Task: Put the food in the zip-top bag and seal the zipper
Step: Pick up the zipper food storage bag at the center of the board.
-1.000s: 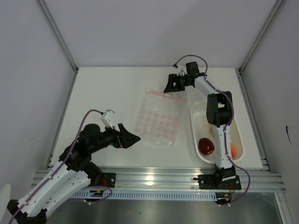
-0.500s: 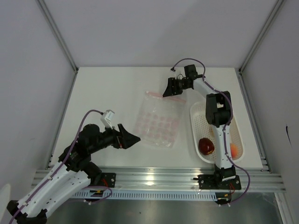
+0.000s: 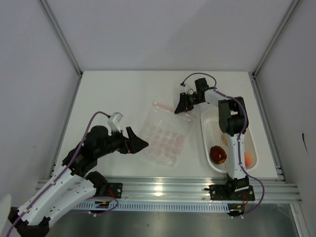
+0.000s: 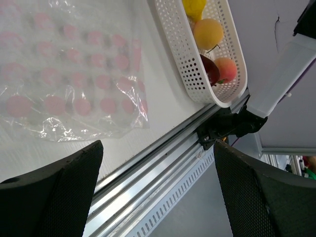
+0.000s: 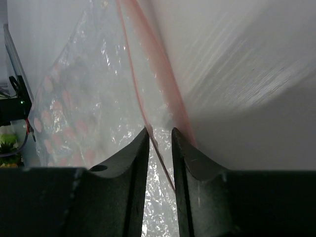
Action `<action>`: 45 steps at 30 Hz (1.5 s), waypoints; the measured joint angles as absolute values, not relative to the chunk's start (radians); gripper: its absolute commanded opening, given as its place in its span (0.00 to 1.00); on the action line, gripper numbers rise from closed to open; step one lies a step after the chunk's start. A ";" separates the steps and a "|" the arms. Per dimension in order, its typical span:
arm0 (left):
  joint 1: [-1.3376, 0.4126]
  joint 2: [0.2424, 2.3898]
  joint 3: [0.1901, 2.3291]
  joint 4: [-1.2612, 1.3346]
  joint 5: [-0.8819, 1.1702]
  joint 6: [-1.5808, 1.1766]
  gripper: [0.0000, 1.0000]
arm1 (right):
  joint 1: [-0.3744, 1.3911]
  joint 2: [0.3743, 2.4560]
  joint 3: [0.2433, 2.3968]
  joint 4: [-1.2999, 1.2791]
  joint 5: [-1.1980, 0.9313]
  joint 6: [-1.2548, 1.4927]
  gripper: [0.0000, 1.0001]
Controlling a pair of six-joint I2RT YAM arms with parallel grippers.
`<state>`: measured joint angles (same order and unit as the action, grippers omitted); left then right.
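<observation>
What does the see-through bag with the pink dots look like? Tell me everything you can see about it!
The zip-top bag is thin, clear, crinkly plastic with rows of pale pink dots. A narrow pink-red zipper strip runs along its far edge. It looks empty and lies skewed and mostly flat on the white table, just left of the white basket. The right gripper pinches the bag near the middle of the zipper edge.

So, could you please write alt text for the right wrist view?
The right gripper, its dark fingers almost together, pinches the pink-red zipper edge of a clear zip-top bag with pink dots, over a white table.
</observation>
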<state>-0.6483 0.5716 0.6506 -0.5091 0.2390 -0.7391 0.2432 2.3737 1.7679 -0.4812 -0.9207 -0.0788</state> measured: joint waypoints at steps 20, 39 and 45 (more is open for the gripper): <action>-0.640 0.878 0.925 -0.572 0.165 -0.768 0.86 | 0.538 1.787 1.269 -0.344 -0.596 0.046 0.00; -0.556 1.240 1.058 -0.596 0.405 -1.024 0.79 | 0.938 1.130 0.807 -0.125 0.015 0.083 0.00; -0.559 1.262 1.042 -0.559 0.438 -1.074 0.75 | 0.982 1.095 0.802 -0.095 0.066 0.066 0.00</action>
